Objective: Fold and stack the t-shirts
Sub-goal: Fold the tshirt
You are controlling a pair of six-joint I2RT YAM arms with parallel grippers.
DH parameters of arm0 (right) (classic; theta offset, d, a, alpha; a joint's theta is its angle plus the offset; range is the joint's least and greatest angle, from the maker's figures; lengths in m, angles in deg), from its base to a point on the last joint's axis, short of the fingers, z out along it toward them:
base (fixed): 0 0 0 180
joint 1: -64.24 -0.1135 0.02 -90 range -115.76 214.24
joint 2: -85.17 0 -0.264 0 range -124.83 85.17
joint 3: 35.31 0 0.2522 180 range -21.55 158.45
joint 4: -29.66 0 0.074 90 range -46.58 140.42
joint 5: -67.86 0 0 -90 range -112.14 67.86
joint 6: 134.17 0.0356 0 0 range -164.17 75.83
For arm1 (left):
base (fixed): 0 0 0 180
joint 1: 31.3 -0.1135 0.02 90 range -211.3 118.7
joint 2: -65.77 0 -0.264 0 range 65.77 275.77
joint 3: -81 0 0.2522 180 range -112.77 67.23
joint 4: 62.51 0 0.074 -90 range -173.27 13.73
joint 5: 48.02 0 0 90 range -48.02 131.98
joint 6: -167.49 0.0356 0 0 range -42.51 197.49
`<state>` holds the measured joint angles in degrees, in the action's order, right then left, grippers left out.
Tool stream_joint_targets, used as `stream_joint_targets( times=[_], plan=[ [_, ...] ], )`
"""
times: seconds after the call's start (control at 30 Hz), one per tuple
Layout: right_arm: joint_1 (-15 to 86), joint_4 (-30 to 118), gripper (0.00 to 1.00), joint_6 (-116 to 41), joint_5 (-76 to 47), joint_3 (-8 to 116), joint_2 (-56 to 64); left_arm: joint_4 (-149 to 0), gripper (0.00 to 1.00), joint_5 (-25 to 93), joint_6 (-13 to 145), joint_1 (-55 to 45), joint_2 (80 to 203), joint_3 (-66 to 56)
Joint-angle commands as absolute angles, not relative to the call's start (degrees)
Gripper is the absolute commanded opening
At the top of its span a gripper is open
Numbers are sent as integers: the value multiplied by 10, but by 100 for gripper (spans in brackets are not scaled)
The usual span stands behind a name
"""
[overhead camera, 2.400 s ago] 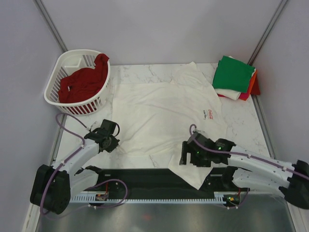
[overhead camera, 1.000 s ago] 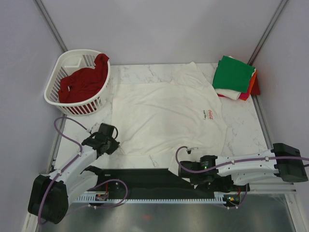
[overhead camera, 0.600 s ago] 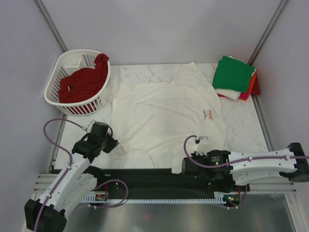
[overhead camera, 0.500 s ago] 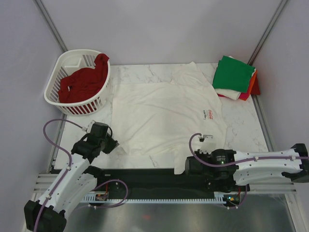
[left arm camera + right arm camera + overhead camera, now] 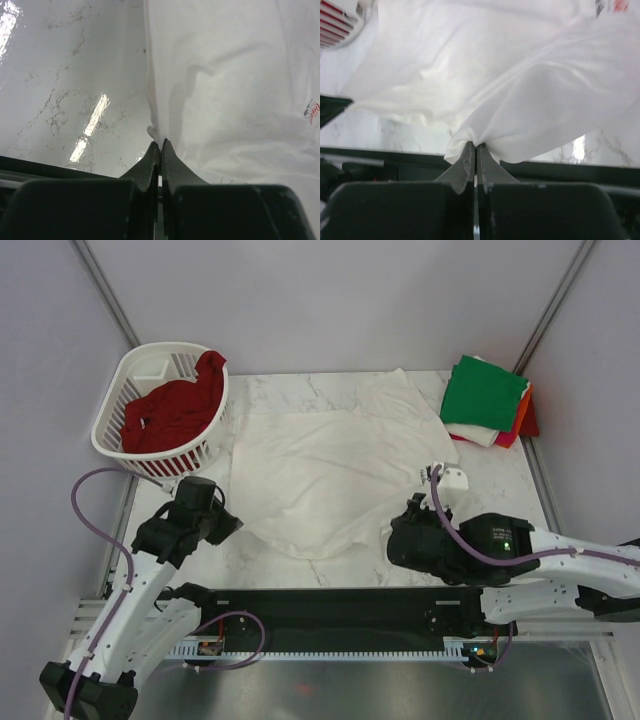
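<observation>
Legible marks: a small red print sits at the 3 o'clock edge of the left wrist view. It is cut off and too small to read, though the script looks like a Coca-Cola logo. In the right wrist view the same red marks are only a blur at 1 o'clock.

Centre: one white t-shirt lies spread on the marble table, its near hem drawn up into folds.

8 o'clock: the left gripper has its jaws closed on a pinch of the white t-shirt's near left edge, as the left wrist view shows.

5 o'clock: the right gripper has its jaws closed likewise on the near right corner, and the cloth hangs from them.

10 o'clock: one white slatted basket holds one dark red t-shirt, part of it draped over the rim.

2 o'clock: one folded stack has a green t-shirt on top, with white, orange and red edges showing below.

6 o'clock: a black strip runs along the near edge.
</observation>
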<state>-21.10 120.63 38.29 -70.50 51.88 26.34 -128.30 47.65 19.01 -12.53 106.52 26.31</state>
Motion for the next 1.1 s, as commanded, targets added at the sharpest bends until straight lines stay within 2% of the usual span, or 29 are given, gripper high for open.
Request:
stream_joint_targets(
  times=[0.0,0.07,0.17,0.3,0.53,0.87,1.07],
  plan=[
    [-139,1232,0,217,-812,593,215,-1294,2,488,257,-125,1110,207],
    [-60,1138,0,91,-783,589,220,-1294,2,488,269,-125,1139,183],
    [46,1023,0,-5,-680,556,234,-1294,2,495,282,-125,1166,157],
    [97,1012,0,-79,-643,582,203,-1295,2,511,306,-127,1191,125],
    [165,976,0,-137,-612,572,168,-1294,2,541,343,-137,1268,69],
    [338,917,0,-189,-548,554,117,-1273,2,546,390,-185,1397,-20],
    [376,888,0,-206,-528,577,44,-1265,2,543,398,-193,1468,-50]
  ],
)
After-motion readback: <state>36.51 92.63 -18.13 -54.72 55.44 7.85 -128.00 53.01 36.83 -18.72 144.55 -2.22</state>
